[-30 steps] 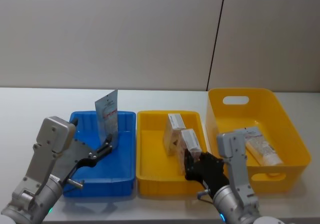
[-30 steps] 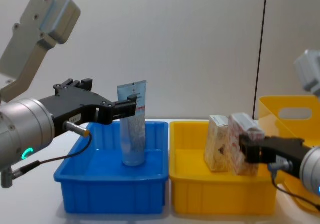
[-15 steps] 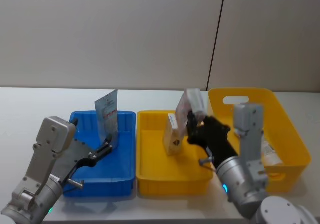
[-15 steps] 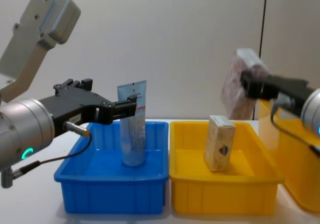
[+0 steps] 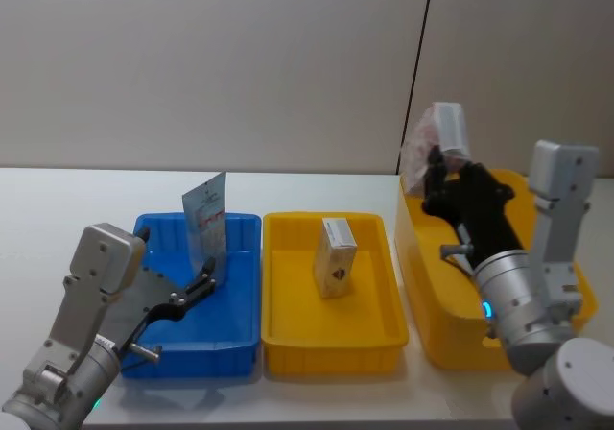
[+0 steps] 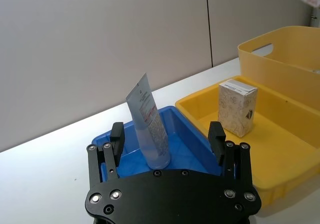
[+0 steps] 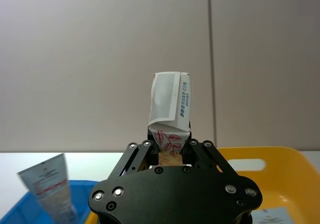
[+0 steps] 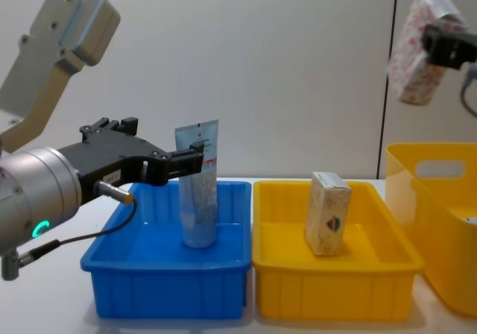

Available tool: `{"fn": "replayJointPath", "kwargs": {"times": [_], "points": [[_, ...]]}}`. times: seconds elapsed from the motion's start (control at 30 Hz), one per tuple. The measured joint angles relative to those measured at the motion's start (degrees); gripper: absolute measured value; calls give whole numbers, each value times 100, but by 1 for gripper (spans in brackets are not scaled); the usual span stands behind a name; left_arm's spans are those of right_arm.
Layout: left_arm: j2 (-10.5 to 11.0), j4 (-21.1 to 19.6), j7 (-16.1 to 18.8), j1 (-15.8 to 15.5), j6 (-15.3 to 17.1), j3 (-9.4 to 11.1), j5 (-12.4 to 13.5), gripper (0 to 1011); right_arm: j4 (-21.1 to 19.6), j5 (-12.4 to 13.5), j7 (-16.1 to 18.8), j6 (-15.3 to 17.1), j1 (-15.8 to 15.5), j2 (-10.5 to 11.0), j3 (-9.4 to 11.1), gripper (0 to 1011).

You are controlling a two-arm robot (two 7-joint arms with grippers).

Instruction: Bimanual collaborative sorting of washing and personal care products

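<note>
Print on tube [image 6: 150,121], cream carton [image 6: 237,107], patterned carton [image 7: 171,115], all too small, nothing legible

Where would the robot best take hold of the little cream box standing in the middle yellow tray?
Probably by its upper half, coming straight down. The cream box stands upright and slightly tilted, alone in the yellow tray, whose walls block a low sideways reach. Its two broad flat faces suit a pinch across the narrow thickness.

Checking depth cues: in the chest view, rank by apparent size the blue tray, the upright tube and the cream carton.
1. blue tray, clearly largest.
2. tube, standing in it.
3. cream carton, smallest, though its distance from the camera may differ from the tube's.
</note>
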Motion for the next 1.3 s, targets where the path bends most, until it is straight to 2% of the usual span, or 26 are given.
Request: {"fn": "replayJointPath", "kwargs": {"times": [0.27,0.57,0.9,1.27,1.3], "points": [[0,0,0,0,0,0,0,1001,-233,-205,-287,339,-62,100,266,218],[0,0,0,0,0,0,0,1002,-366,-538,-588,1001,-138,274,491,218],[0,0,0,0,0,0,0,1001,-277,-724,-661,1712,-104,382,566,218],[0,0,0,0,0,0,0,1001,-51,-792,-630,2148,7,399,573,217],[0,0,0,0,0,0,0,1001,-40,-796,-628,2167,12,400,574,242]]}}
